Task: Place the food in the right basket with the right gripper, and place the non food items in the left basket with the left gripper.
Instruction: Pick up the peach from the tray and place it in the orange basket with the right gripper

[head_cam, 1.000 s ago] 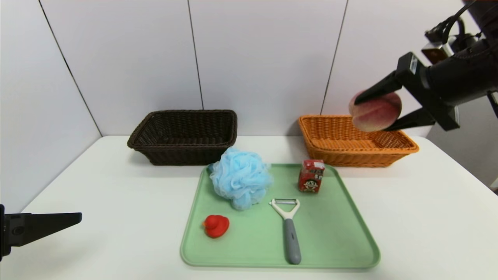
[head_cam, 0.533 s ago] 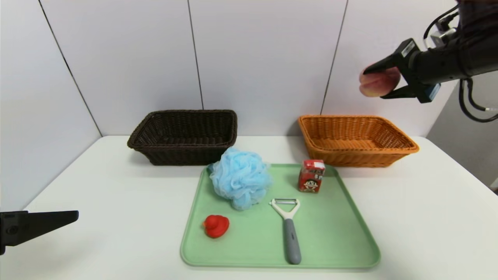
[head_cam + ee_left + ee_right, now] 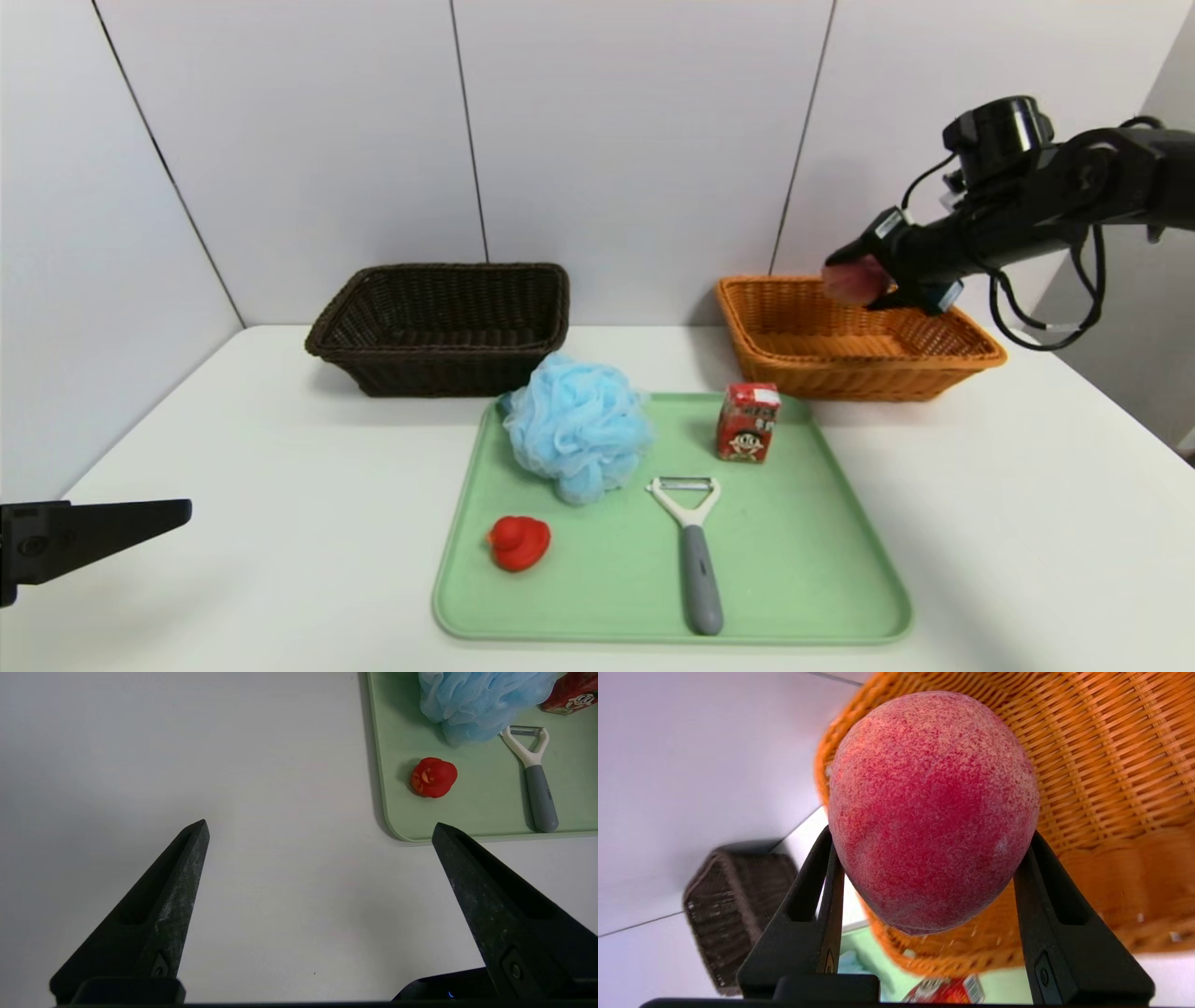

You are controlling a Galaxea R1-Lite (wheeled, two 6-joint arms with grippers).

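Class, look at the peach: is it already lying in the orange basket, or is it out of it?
Out: the peach is clamped in the right gripper, above the orange basket, whose visible floor is bare.

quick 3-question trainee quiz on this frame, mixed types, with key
1. True or false: the right pincer grips the peach over the orange basket.
2. Which lies nearest the tray's front-left corner? A) drink carton B) red duck C) peeler
3. Fill in: the left pincer is ____ and holds nothing.

Key: 1 true; 2 B; 3 open
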